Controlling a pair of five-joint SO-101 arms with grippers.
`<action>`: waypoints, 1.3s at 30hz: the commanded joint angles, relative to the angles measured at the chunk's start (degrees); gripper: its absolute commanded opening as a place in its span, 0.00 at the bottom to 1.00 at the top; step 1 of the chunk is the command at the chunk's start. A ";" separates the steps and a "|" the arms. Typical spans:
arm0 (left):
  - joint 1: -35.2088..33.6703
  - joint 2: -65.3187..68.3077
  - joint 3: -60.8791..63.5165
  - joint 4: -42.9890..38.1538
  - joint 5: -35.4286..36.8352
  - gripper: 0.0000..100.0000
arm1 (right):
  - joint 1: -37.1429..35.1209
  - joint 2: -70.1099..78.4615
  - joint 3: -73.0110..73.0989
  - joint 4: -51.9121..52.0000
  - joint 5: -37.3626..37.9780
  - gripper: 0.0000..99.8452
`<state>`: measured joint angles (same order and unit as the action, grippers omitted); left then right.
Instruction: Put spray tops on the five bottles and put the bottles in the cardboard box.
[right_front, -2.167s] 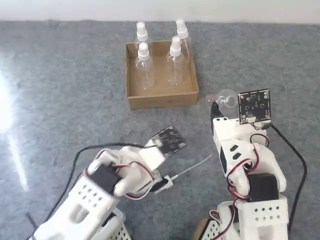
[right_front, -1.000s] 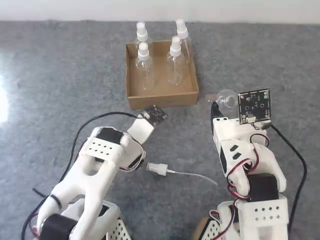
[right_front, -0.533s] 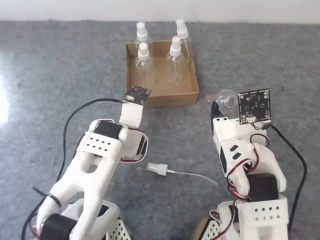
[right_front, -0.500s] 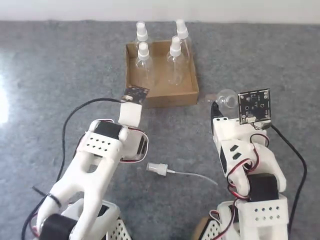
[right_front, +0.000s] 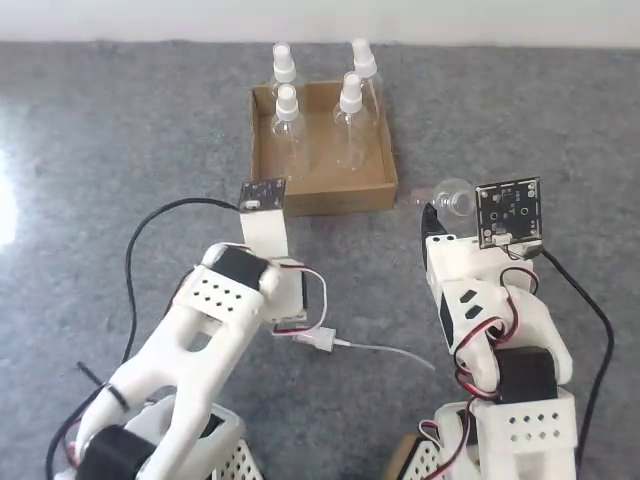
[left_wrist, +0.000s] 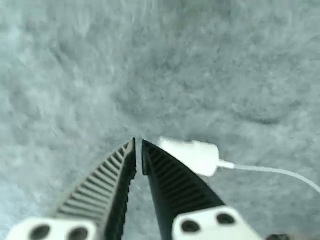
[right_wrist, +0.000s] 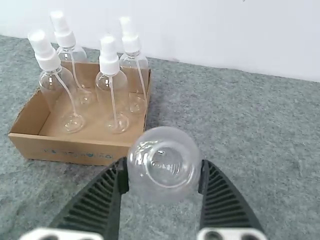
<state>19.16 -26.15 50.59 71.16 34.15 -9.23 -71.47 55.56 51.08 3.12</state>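
Note:
A white spray top (left_wrist: 192, 154) with a long thin tube (right_front: 390, 351) lies on the grey carpet. My left gripper (left_wrist: 138, 145) is down at the carpet just beside it, shut with nothing between its fingers; one finger (left_wrist: 170, 180) touches or nearly touches the top's side. The left arm (right_front: 235, 300) covers that spot from above. My right gripper (right_wrist: 162, 172) is shut on a clear topless bottle (right_wrist: 162, 159), held above the carpet to the right of the cardboard box (right_front: 322, 196). Several bottles with spray tops (right_wrist: 111, 62) stand upright in the box.
The box's right wall stands a short way to the left of the held bottle. A black cable (right_front: 150, 240) loops from the left arm over the carpet. A white wall runs behind the box.
The left arm swung up from the front left toward the box, then shifted right and came down beside the spray top lying on the carpet. The right arm and its bottle stayed still.

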 joint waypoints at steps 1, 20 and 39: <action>2.73 -0.26 -4.70 4.04 6.51 0.02 | 1.01 -1.10 -0.62 -1.45 -0.62 0.07; 13.54 0.35 -7.25 5.98 14.24 0.37 | 1.01 -1.10 -0.62 -1.45 -0.53 0.07; 14.77 4.31 3.38 -10.20 19.08 0.37 | 1.01 -1.10 -0.62 -1.45 -0.44 0.07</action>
<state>33.85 -24.84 54.64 62.29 52.53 -9.23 -71.47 55.56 51.08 3.12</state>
